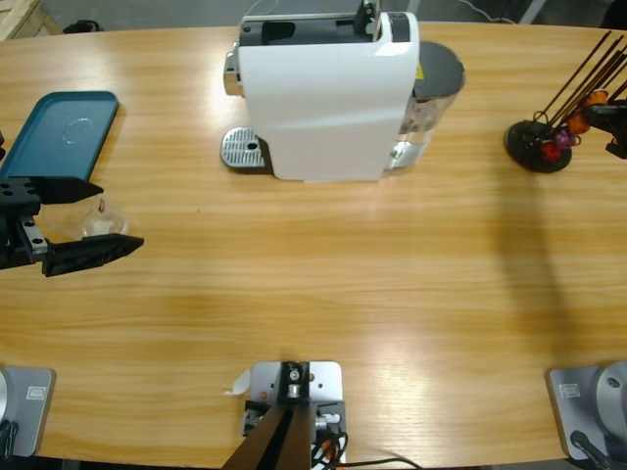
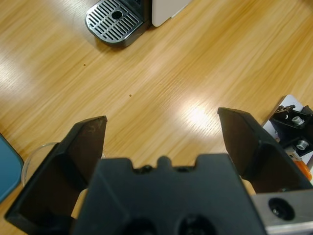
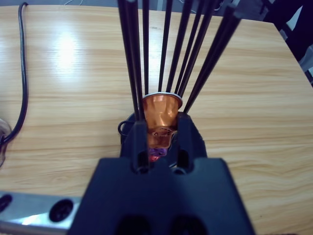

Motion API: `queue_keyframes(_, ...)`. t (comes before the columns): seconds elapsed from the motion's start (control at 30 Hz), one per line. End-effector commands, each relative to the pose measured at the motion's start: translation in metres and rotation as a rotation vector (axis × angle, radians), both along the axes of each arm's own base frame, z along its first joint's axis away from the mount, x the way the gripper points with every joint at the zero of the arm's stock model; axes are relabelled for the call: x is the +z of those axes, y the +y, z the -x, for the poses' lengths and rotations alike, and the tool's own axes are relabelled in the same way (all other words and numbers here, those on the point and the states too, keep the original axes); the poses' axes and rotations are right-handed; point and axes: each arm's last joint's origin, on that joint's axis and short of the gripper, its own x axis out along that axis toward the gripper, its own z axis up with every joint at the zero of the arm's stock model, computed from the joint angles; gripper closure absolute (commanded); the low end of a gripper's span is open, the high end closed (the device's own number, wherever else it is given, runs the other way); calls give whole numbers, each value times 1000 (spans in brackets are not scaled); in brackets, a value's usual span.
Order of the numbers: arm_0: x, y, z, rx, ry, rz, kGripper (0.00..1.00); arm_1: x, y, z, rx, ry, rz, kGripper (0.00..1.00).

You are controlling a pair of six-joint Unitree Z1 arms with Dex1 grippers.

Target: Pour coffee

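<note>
Glossy wood table (image 1: 392, 284), white plastic machine (image 1: 323, 98), perforated metal drip tray (image 2: 115, 22)

The high view looked straight down on the long wooden table (image 1: 323, 264) from above, far enough to take in the boxy white coffee machine (image 1: 328, 98) at the table's far edge together with everything on either side of it. The left wrist view sat low and close over the wood left of that machine, facing toward it along the left arm's black gripper (image 2: 164, 129), and caught the machine's perforated silver drip tray (image 2: 116, 20), which the high view shared (image 1: 245, 150). The right wrist view sat right of the machine, pressed close against the black wire capsule rack (image 3: 166, 58), also seen from above (image 1: 554, 122).
</note>
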Motion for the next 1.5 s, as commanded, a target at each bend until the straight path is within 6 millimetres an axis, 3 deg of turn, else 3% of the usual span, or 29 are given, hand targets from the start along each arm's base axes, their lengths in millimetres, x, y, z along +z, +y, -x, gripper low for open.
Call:
queue_keyframes(0.03,-11,2,5,-12,31,-7,13,2,-2,2,-3,2,30,1000)
queue_keyframes(0.6,-16,6,8,-9,42,-11,13,44,-1,-5,-1,-72,49,1000)
queue_keyframes(0.9,-16,4,7,-12,48,-8,13,82,-4,12,-3,-134,47,1000)
queue_keyframes(1.07,-17,4,7,-13,50,-9,13,105,-2,32,40,-176,39,1000)
queue_keyframes(1.3,-18,2,6,-14,48,-6,13,127,16,69,313,-225,21,1000)
queue_keyframes(1.4,-17,2,5,-14,41,1,13,122,42,64,629,-168,-8,1000)
queue_keyframes(1.5,-16,2,6,-18,34,3,13,105,78,54,899,-65,35,1000)
